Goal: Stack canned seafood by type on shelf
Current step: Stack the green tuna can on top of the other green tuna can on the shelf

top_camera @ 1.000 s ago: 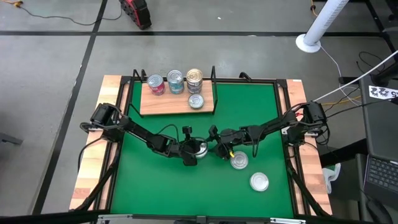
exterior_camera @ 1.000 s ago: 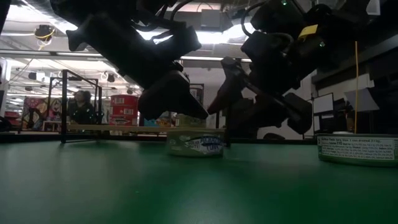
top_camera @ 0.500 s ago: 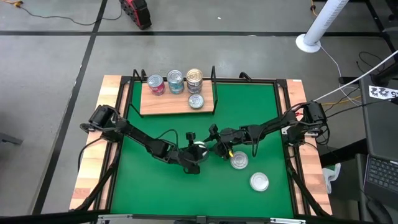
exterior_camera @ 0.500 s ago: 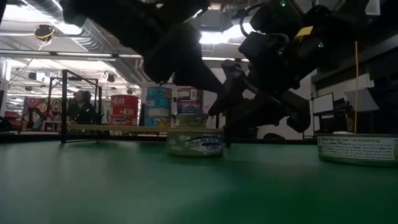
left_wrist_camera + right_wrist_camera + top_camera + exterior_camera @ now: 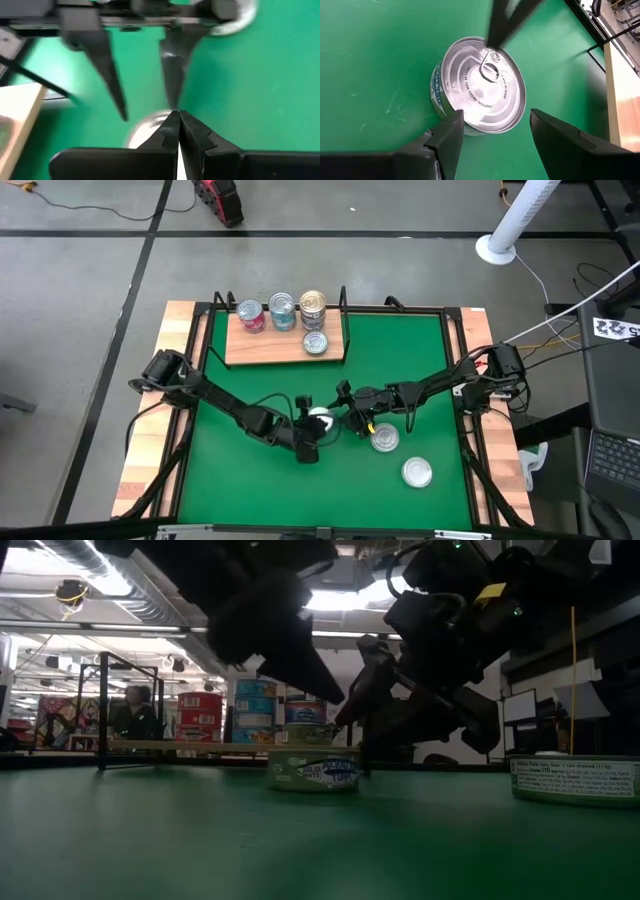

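A squat tin (image 5: 480, 85) with a blue-teal label (image 5: 315, 771) stands upright on its base on the green mat (image 5: 400, 360), silver lid and pull tab up. My right gripper (image 5: 495, 117) is open, one finger at each side of the tin's nearer rim. My left gripper (image 5: 178, 114) is shut, and its tip (image 5: 335, 698) hangs above the lid with a gap below it. The wooden shelf (image 5: 262, 348) at the far side bears three stacks of tins (image 5: 283, 310) and a single tin (image 5: 315, 342). My right gripper's fingers (image 5: 451, 132) reach slanting down at the tin from the table's right side. One of them overlaps the tin's rim in the wrist view, and I cannot tell whether it touches.
Two more tins stand on the mat toward the near right, one (image 5: 385, 440) just behind my right gripper, one (image 5: 417, 472) closer to the near edge. Black uprights (image 5: 343, 298) stand at the shelf's ends. Bare mat lies left of the arms.
My left gripper, shut throughout, has risen from just above the tin's lid and drawn back a little toward the near edge, tipping as it went. The tin has stayed where it was.
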`<state>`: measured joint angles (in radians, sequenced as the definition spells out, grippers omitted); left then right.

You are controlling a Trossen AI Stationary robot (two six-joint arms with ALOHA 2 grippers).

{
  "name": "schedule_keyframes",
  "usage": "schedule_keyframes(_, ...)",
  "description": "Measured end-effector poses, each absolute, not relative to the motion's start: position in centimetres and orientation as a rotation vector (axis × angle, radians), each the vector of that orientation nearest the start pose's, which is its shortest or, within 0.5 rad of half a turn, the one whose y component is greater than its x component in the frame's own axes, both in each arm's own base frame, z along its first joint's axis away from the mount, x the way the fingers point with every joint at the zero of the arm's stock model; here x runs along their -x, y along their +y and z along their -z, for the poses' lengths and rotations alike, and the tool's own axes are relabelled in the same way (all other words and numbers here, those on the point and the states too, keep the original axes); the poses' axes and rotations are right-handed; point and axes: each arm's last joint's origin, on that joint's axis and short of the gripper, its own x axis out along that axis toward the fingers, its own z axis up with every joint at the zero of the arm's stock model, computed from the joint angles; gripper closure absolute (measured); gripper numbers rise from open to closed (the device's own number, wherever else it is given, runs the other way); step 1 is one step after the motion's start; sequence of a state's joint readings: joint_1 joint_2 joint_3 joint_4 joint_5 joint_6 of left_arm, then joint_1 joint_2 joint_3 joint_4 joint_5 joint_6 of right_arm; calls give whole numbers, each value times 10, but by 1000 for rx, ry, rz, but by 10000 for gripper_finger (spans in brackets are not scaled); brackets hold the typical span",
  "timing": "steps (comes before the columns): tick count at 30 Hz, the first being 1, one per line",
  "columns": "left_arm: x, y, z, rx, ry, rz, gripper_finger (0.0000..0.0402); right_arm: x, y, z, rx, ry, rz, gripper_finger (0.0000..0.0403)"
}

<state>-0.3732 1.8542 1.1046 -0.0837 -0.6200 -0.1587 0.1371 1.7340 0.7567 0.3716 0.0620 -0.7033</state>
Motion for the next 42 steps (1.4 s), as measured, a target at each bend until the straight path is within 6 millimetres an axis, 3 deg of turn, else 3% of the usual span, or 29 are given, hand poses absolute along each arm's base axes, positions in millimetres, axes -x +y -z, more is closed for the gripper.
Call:
schedule_keyframes(8,-350,-124,-159,-61,837,-164,397,-326,43,-139,742,554,-281,178)
schedule_keyframes(14,-347,-124,-157,-39,860,-179,398,-326,43,-139,742,554,-281,178)
schedule_keyframes(21,-348,-124,-158,-140,859,-129,395,-326,43,-139,742,554,-281,178)
schedule_keyframes(27,-348,-121,-157,-122,867,-143,327,-326,43,-139,742,554,-281,178)
schedule_keyframes(33,-348,-122,-155,-246,888,-88,257,-326,43,-139,742,554,-281,178)
schedule_keyframes(42,-346,-120,-140,-367,959,-81,260,-326,43,-140,742,552,-281,178)
